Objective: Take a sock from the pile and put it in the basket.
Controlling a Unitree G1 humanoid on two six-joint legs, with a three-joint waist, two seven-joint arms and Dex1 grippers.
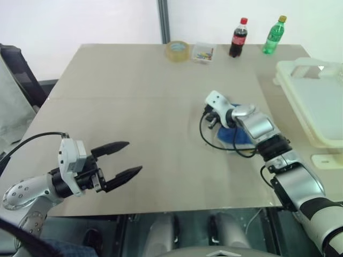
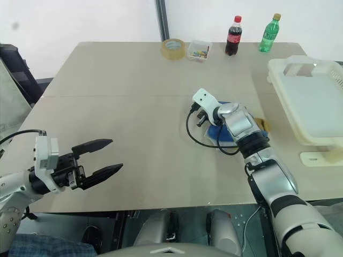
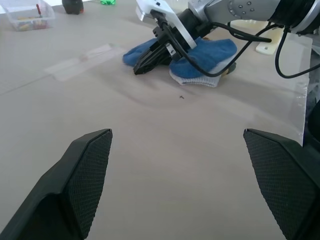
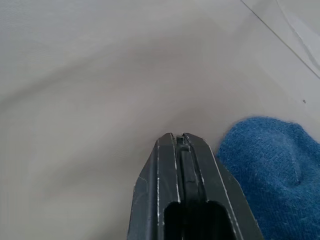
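Sock (image 3: 210, 50), bright royal-blue soft knit, is on the pile (image 3: 200, 62), a small loose heap of flat socks toward the right edge of the beige table (image 1: 134, 107), nearer its front than its back. A grey-white sock (image 3: 195, 79) pokes out under the blue.

Right gripper (image 3: 145, 65) is down at the pile with its two black fingers pressed together. The right wrist view shows no fabric between the tips; the blue knit sits just beside them. My read: the pinch closed on nothing, or at best caught an edge I can't see. No lift yet.

Left gripper (image 1: 120, 160) hovers near the table's front-left corner, fingers wide apart, holding nothing.

Basket (image 1: 316, 101), large cream-white rectangular plastic tub with a raised handle, sits at the right edge, well apart from the pile. Visible inside looks bare.

Left to do: secure the grasp, lift, carry right, release over the tub.
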